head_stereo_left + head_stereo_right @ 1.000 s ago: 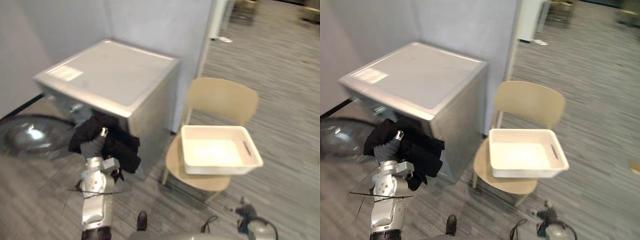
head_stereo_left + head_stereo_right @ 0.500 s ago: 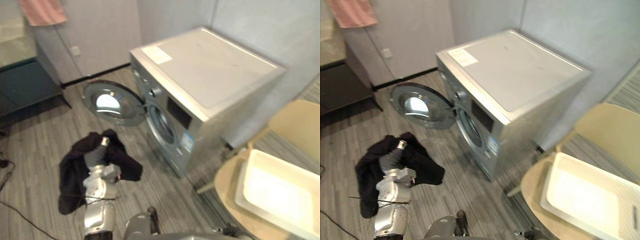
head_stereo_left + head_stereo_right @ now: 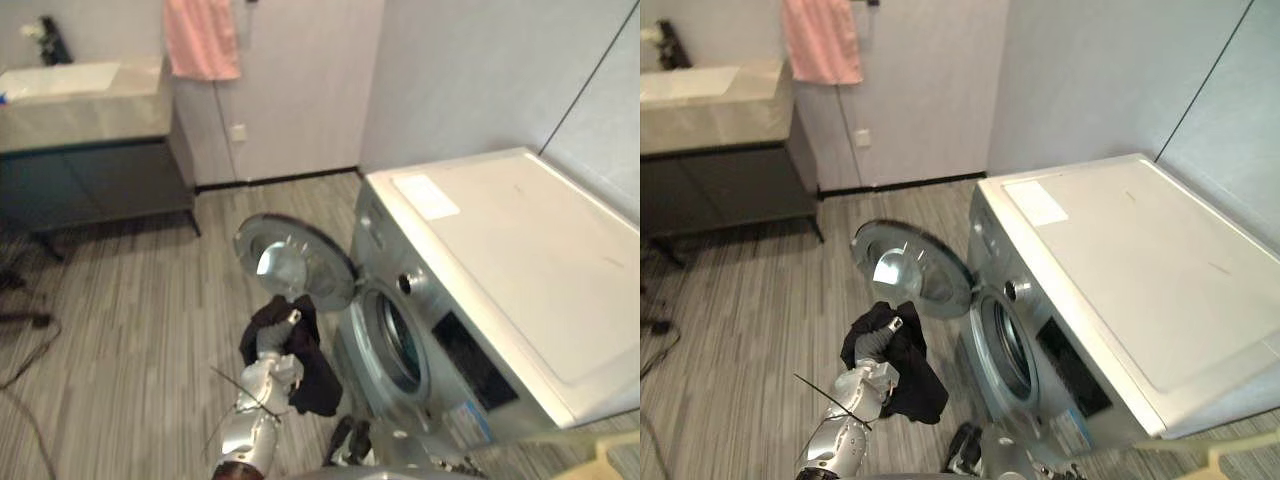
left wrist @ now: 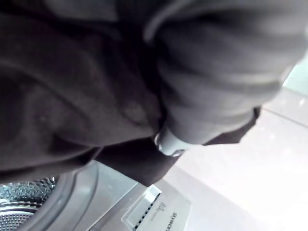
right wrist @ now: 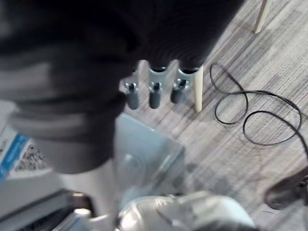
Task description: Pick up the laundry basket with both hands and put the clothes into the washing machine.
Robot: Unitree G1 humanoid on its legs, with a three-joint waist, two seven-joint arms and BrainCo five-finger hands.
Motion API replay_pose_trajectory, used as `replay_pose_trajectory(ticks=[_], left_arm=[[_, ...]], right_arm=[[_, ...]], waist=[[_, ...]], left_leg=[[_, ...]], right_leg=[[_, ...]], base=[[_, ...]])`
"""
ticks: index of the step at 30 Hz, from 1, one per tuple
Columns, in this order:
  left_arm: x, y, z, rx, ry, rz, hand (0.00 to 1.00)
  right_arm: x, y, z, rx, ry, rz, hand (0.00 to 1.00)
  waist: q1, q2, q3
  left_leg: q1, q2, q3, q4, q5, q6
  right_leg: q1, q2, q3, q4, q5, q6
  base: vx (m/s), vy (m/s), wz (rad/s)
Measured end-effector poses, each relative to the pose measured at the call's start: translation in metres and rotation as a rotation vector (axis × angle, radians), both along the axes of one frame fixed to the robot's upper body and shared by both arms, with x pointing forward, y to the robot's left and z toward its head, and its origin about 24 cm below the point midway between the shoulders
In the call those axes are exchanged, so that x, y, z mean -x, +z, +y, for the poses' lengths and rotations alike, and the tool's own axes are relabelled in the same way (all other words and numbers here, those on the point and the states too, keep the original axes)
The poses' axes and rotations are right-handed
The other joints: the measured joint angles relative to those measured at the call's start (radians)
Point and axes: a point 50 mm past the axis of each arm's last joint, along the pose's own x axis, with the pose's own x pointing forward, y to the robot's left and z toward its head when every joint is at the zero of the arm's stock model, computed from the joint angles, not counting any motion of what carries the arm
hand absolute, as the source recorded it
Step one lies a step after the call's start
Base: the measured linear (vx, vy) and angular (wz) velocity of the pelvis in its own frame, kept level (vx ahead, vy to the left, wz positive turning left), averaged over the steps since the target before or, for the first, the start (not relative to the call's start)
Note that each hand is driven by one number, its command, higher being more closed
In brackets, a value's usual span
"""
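1. The washing machine [image 3: 500,260] stands to the robot's right with its round door [image 3: 295,262] swung wide open over the striped grey floor [image 3: 130,330].
2. The left hand [image 3: 270,345] is raised in front of that door, with a bundle of black clothes [image 3: 312,375] draped over it and hanging clear of the floor.
3. The clothes sit just outside the drum opening [image 3: 400,345], not inside it.
4. The left hand's fingers are closed on the cloth.
5. The right hand [image 5: 154,94] hangs low near a pale chair leg [image 5: 198,91], fingers loose and carrying nothing.
6. Across the room, a pink towel [image 3: 201,38] hangs on the wall beside a sink counter [image 3: 85,100].
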Motion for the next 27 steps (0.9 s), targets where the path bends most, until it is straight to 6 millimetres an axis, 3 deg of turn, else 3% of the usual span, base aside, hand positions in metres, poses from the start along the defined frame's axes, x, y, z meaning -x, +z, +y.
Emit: replay_pose_trajectory(ticks=[1,2,3,5,6,8,9,11,12,14,16,17,18,19,21,23,25,26,27], left_arm=[[-0.001,-0.004,-0.003,-0.002,-0.025,0.021,1.0],[-0.004,-0.004,-0.004,-0.004,-0.035,0.029,1.0],[-0.004,-0.004,-0.003,-0.003,-0.031,0.027,1.0],[-0.003,-0.006,-0.001,-0.005,-0.025,0.034,1.0],[-0.002,-0.007,0.0,-0.005,-0.024,0.037,1.0],[-0.001,-0.01,0.002,-0.008,-0.021,0.048,1.0],[0.0,-0.011,0.002,-0.011,-0.022,0.056,1.0],[0.006,-0.022,0.003,-0.038,-0.035,0.104,1.0],[0.011,-0.03,0.002,-0.056,-0.048,0.137,1.0],[0.022,-0.047,0.002,-0.085,-0.068,0.219,1.0],[0.029,-0.055,-0.002,-0.093,-0.104,0.26,1.0],[0.03,-0.057,-0.004,-0.094,-0.125,0.263,1.0],[0.031,-0.057,-0.001,-0.104,-0.128,0.261,1.0],[0.033,-0.059,0.003,-0.112,-0.124,0.27,1.0],[0.038,-0.064,0.01,-0.134,-0.126,0.293,1.0],[0.042,-0.069,0.019,-0.172,-0.134,0.321,1.0],[0.047,-0.077,0.027,-0.215,-0.148,0.363,1.0],[0.048,-0.079,0.029,-0.226,-0.153,0.378,1.0],[0.046,-0.08,0.027,-0.234,-0.163,0.38,1.0]], right_arm=[[0.005,0.0,-0.003,0.002,-0.015,0.013,0.0],[0.01,0.0,-0.004,-0.002,-0.014,0.035,0.0],[0.012,0.0,-0.004,-0.004,-0.009,0.046,0.0],[0.015,0.0,-0.004,0.01,-0.016,0.068,0.0],[0.014,0.0,-0.005,0.018,-0.019,0.069,0.0],[0.008,0.002,-0.014,0.053,-0.015,0.048,0.0],[0.006,0.003,-0.016,0.06,-0.013,0.043,0.0],[-0.005,0.005,-0.024,0.095,-0.003,0.019,0.0],[-0.012,0.006,-0.03,0.114,0.017,0.003,0.0],[-0.033,0.01,-0.037,0.143,0.055,-0.047,0.0],[-0.044,0.012,-0.032,0.128,0.109,-0.086,0.0],[-0.054,0.012,-0.022,0.097,0.152,-0.118,0.0],[-0.065,0.012,-0.012,0.061,0.16,-0.147,0.0],[-0.07,0.011,-0.003,0.03,0.181,-0.152,0.0],[-0.073,0.009,0.003,0.005,0.218,-0.141,0.0],[-0.072,0.007,0.004,-0.002,0.219,-0.136,0.0],[-0.07,0.006,0.006,-0.011,0.219,-0.131,0.0],[-0.067,0.005,0.006,-0.015,0.231,-0.112,0.0],[-0.071,0.007,0.0,-0.001,0.241,-0.121,0.0]], waist=[[-0.029,0.023,0.01],[-0.018,0.034,0.014],[-0.012,0.034,0.015],[-0.012,0.032,0.017],[-0.01,0.033,0.017],[-0.009,0.035,0.016],[-0.009,0.037,0.018],[0.002,0.05,0.012],[0.016,0.065,0.003],[0.008,0.089,-0.01],[-0.003,0.096,-0.006],[0.012,0.112,-0.001],[0.036,0.111,0.005],[0.044,0.1,0.017],[0.05,0.075,0.034],[0.05,0.069,0.035],[0.036,0.066,0.036],[0.045,0.062,0.038],[0.05,0.071,0.05]], left_leg=[[-0.088,0.056,0.039,0.254,0.047,-0.079],[-0.176,0.139,0.068,0.503,0.118,-0.145],[-0.208,0.179,0.076,0.606,0.129,-0.152],[-0.287,0.314,0.081,0.786,0.14,-0.122],[-0.302,0.349,0.084,0.8,0.135,-0.113],[-0.361,0.465,0.063,0.723,0.106,-0.064],[-0.37,0.477,0.044,0.672,0.101,-0.054],[-0.354,0.453,-0.092,0.393,0.093,-0.055],[-0.314,0.394,-0.248,0.196,0.093,-0.057],[-0.286,0.332,-0.398,0.022,0.109,-0.085],[-0.283,0.314,-0.367,-0.011,0.119,-0.102],[-0.269,0.311,-0.29,-0.041,0.13,-0.144],[-0.254,0.319,-0.169,-0.061,0.105,-0.191],[-0.243,0.302,-0.095,-0.082,0.111,-0.174],[-0.22,0.276,0.009,-0.083,0.103,-0.139],[-0.219,0.277,0.054,-0.069,0.097,-0.127],[-0.22,0.278,0.069,-0.063,0.099,-0.122],[-0.222,0.277,0.079,-0.057,0.1,-0.122],[-0.226,0.292,0.078,-0.053,0.102,-0.126]], right_leg=[[0.051,0.041,0.02,-0.035,-0.012,0.008],[0.096,0.088,0.072,-0.065,-0.021,0.008],[0.114,0.099,0.092,-0.066,-0.027,0.009],[0.169,0.114,0.177,-0.069,-0.033,0.01],[0.18,0.115,0.205,-0.078,-0.033,0.01],[0.205,0.118,0.306,-0.122,-0.022,0.072],[0.212,0.12,0.333,-0.131,-0.017,0.08],[0.2,0.133,0.442,-0.148,0.002,0.111],[0.163,0.143,0.51,-0.139,0.001,0.141],[0.104,0.153,0.61,-0.095,0.0,0.181],[0.064,0.159,0.683,-0.062,0.009,0.211],[0.016,0.173,0.737,-0.036,0.018,0.247],[-0.027,0.153,0.771,-0.033,0.011,0.26],[-0.042,0.08,0.681,-0.039,0.015,0.254],[-0.033,-0.116,0.373,-0.039,0.007,0.245],[-0.026,-0.169,0.335,0.015,0.006,0.251],[0.033,-0.172,0.384,0.021,0.011,0.257],[0.076,-0.174,0.371,-0.035,-0.02,0.313],[0.089,-0.158,0.358,-0.07,-0.012,0.342]], base=[[0.78,0.057,-0.8],[0.6,0.049,-1.01],[0.46,0.052,-1.3],[0.37,0.061,-1.32],[0.35,0.092,-1.52],[0.26,0.139,-1.37],[0.21,0.245,-1.4],[0.13,0.279,-1.49],[0.03,0.314,-1.58],[0.02,0.394,-1.66],[-0.02,0.379,-1.3],[-0.13,0.499,-1.84],[-0.16,0.484,-2.22],[-0.19,0.358,-2.04],[-0.19,0.275,-1.47],[-0.08,0.135,-0.86],[0.0,-0.004,-0.36],[0.01,-0.119,-0.21],[0.0,-0.158,-0.19]])
